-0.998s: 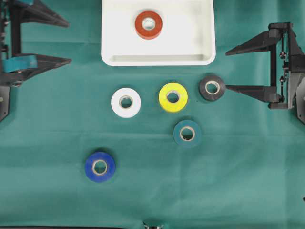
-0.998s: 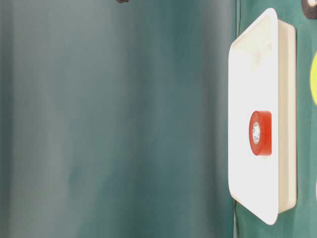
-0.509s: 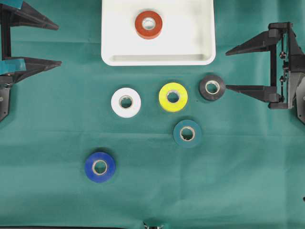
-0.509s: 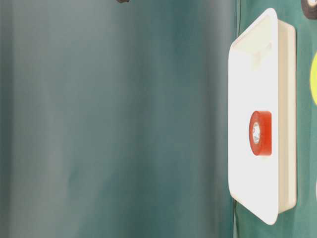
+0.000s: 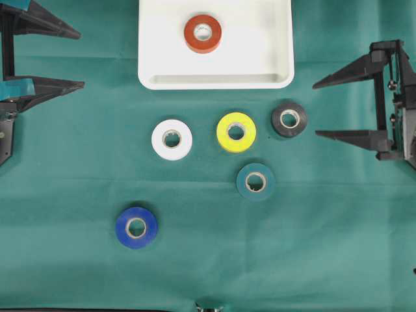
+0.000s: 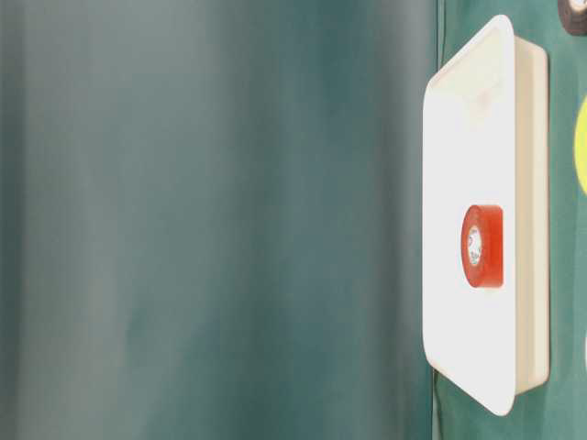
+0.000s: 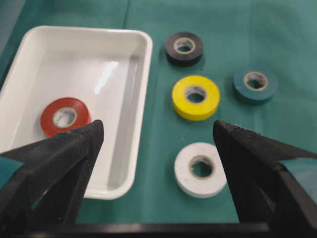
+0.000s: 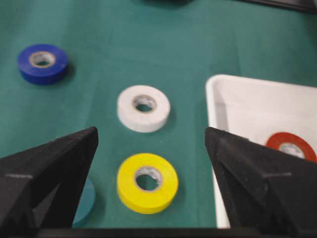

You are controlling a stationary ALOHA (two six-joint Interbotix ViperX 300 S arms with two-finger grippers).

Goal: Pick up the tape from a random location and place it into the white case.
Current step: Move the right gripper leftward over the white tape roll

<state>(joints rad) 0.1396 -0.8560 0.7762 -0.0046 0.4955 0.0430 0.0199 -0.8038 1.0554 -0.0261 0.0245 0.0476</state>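
You are between picks: the red tape (image 5: 202,33) lies in the white case (image 5: 276,62) at top centre, and both pincers, left (image 5: 51,56) and right (image 5: 316,109), are released and empty. Next, close on a loose roll; the black tape (image 5: 289,119) sits nearest the right pincer.

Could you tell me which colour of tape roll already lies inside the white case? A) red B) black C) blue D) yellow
A: the red roll lies flat in the white case, while the other rolls lie on the green cloth outside it.
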